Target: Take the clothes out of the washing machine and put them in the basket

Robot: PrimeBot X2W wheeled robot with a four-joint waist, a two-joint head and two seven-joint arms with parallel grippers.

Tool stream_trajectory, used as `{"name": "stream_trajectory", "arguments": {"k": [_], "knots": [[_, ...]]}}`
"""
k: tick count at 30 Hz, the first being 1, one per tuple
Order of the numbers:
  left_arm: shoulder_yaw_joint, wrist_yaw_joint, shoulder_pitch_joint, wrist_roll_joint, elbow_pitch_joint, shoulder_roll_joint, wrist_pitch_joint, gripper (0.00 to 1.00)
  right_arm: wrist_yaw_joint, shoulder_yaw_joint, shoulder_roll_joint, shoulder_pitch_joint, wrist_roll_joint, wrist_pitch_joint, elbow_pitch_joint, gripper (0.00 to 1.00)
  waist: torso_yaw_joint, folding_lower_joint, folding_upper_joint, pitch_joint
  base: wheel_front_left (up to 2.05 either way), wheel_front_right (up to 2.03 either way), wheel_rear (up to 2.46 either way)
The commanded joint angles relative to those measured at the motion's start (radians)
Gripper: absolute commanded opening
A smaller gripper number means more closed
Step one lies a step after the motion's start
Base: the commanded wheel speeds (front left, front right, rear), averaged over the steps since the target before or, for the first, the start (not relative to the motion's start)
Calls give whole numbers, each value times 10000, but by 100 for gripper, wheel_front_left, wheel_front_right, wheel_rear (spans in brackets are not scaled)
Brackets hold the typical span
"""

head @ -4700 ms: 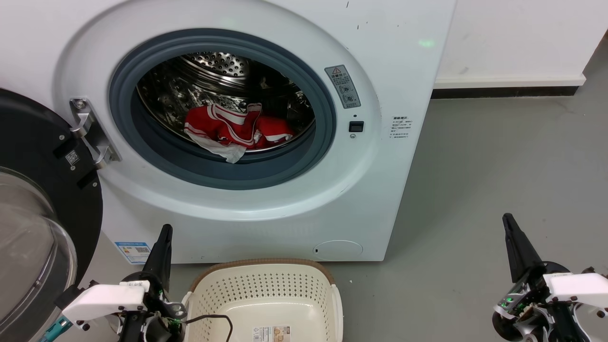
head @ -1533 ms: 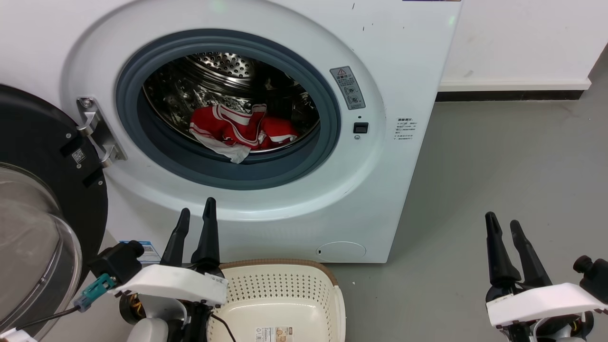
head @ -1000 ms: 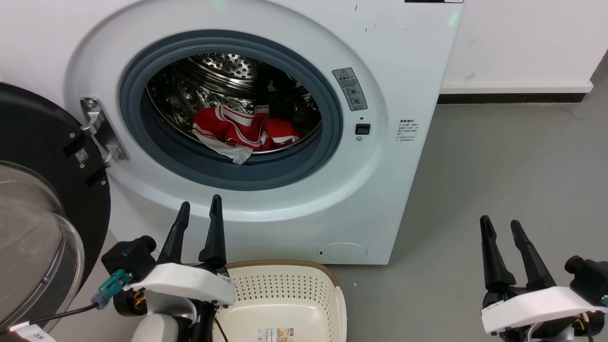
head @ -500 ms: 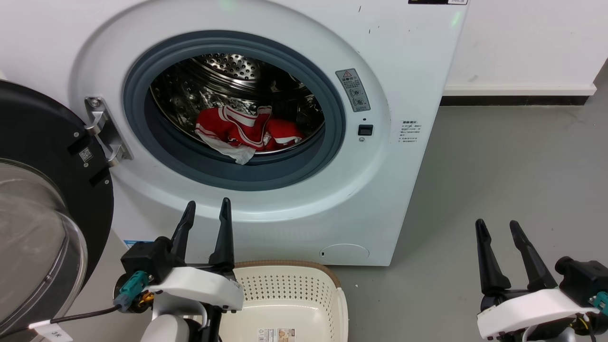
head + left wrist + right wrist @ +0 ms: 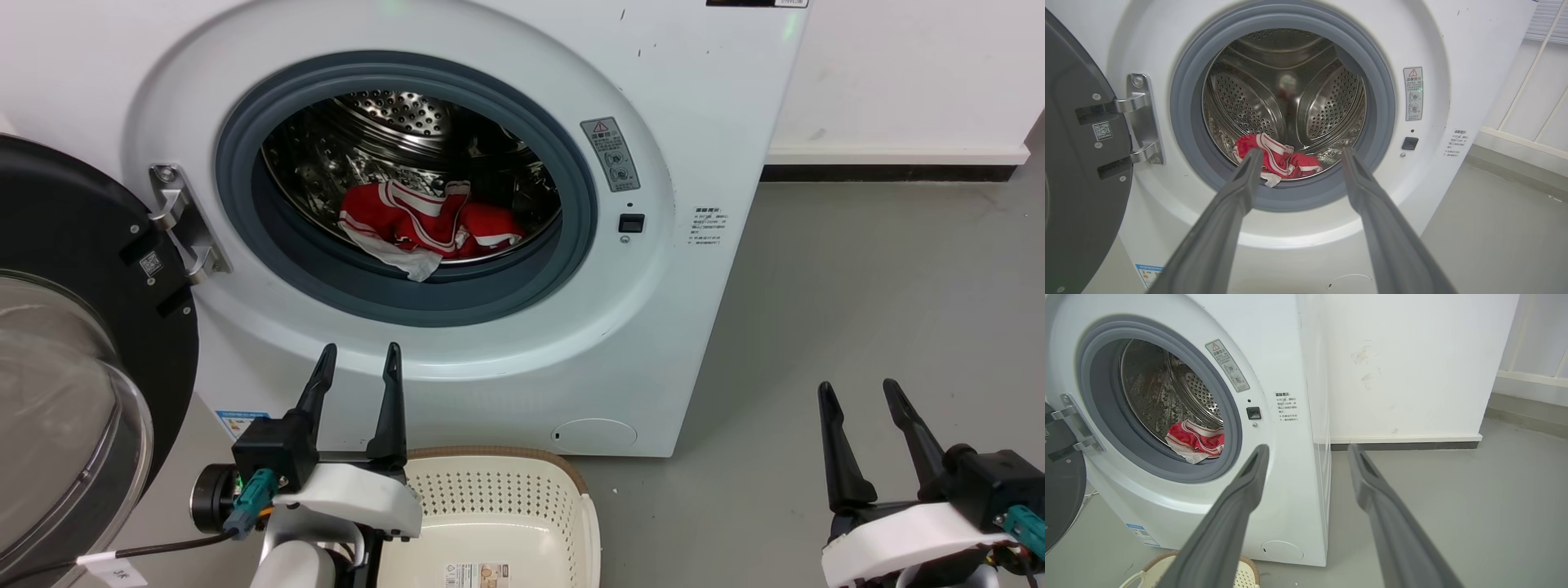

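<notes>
The red clothes (image 5: 426, 227) with white stripes lie at the front of the steel drum, inside the open washing machine (image 5: 694, 106); they also show as clothes (image 5: 1278, 159) and clothes (image 5: 1194, 441) in the wrist views. The cream basket (image 5: 584, 506) stands on the floor right below the porthole, with nothing in the part I see. My left gripper (image 5: 359, 358) is open, held above the basket's left edge, fingers pointing at the porthole and well short of it. My right gripper (image 5: 857, 392) is open over bare floor to the machine's right.
The black-framed glass door (image 5: 73, 327) hangs open at the left on its metal hinge (image 5: 184, 224). Grey floor (image 5: 857, 269) stretches right of the machine to a white wall (image 5: 898, 73) with a dark skirting. A cable trails from my left wrist.
My left gripper has turned from edge-on to show both fingers spread, and has shifted right and a little forward. The right gripper likewise turned to show two spread fingers. The camera drifted slightly.
</notes>
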Motion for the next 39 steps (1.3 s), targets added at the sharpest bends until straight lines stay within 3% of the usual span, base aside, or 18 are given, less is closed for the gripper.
{"name": "stream_trajectory", "arguments": {"k": [1,18,39], "knots": [[-1,53,-203,189,-14,8,-81,100,-3,-30,12,75,-180,-22,-101,100,8,0,0,0,0,0,0],[92,179,-139,1242,276,7,-389,100,-5,-212,16,209,-1738,168,-135,100,93,-1,0,4,0,0,0],[252,205,-231,1066,617,7,-377,100,-5,-270,18,80,-1535,287,17,100,47,-1,0,98,0,0,0]]}}
